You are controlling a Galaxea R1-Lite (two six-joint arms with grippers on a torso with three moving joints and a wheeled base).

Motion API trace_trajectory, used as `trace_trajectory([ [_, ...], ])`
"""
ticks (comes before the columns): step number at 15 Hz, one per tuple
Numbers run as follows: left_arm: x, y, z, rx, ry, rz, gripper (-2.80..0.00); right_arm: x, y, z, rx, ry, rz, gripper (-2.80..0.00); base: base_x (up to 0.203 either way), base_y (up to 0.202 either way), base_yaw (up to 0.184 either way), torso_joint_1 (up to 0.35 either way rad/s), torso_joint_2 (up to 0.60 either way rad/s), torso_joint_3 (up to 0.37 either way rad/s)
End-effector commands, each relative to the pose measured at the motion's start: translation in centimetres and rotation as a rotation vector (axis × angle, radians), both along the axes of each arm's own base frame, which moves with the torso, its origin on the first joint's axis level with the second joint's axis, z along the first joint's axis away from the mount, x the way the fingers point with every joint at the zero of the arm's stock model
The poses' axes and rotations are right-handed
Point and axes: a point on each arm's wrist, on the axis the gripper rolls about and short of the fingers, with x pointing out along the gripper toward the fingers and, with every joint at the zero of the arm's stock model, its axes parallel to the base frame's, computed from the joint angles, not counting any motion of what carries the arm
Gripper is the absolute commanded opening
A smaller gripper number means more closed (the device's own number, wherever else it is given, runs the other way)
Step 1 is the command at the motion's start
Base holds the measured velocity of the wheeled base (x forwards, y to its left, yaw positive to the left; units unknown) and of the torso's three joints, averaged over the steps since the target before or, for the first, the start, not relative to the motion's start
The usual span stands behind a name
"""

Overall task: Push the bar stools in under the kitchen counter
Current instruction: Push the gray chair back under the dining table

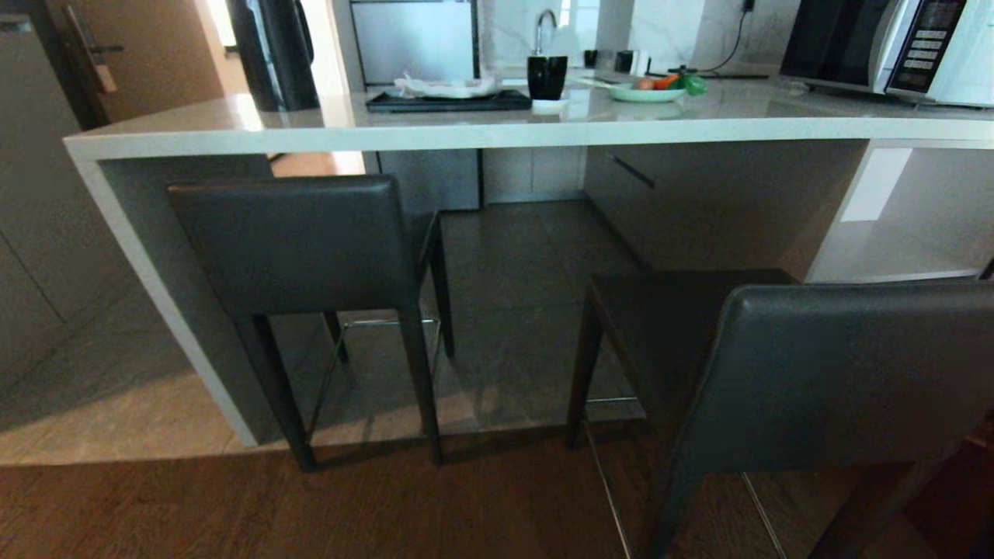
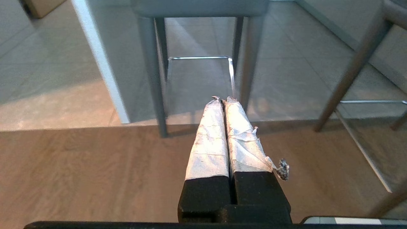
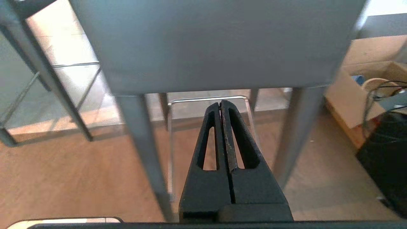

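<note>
The kitchen counter (image 1: 466,128) is a long pale stone slab that crosses the head view from 9 to 3 o'clock, with a white side panel (image 1: 167,310) going down to the floor at 8 o'clock. The floor under the slab is grey tile (image 1: 512,279); nearer to the robot it changes to brown wood (image 1: 233,505).

On the slab, around 12 o'clock, lie a dark tray (image 1: 446,101), a black cup (image 1: 547,76) and a pale plate (image 1: 646,93) with vegetables. A microwave (image 1: 885,46) stands at 2 o'clock, and a sink tap (image 1: 543,23) shows behind the cup.

The left stool (image 1: 291,244) stands at 9 o'clock, close to the side panel, its seat already partly under the slab. The right stool (image 1: 784,365) stands at 4 o'clock, nearer to the robot and clearly out from the counter, its backrest toward the camera.

The left gripper (image 2: 223,99) has its taped fingers pressed together, holding nothing, and points toward the legs of the left stool. The right gripper (image 3: 221,103) is also closed and empty, just behind the right stool. A cardboard box (image 3: 359,86) sits on the floor beside that stool.
</note>
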Motion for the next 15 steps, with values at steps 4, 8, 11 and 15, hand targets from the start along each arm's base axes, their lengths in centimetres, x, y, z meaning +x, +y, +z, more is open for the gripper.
trace_trajectory([
  [4,0.01,0.00,-0.04,0.000,0.001,0.000,-2.80,0.00,0.00,0.02,0.000,0.000,0.002,-2.80,0.000,-0.197,0.003,0.006,0.00,0.003],
  [8,0.02,0.00,-0.04,0.000,0.003,0.000,-2.80,0.01,0.00,0.01,0.000,0.001,0.002,-2.80,0.000,-0.197,0.002,0.002,0.00,0.003],
  [11,0.01,0.00,-0.04,0.000,0.002,0.000,-2.80,0.01,0.00,-0.01,0.000,0.002,0.002,-2.80,0.000,-0.198,0.004,0.004,0.00,0.004],
  [15,0.01,0.00,-0.04,0.000,0.001,0.000,-2.80,0.01,0.00,0.00,0.000,0.002,0.002,-2.80,0.000,-0.193,0.002,0.001,0.00,0.004],
])
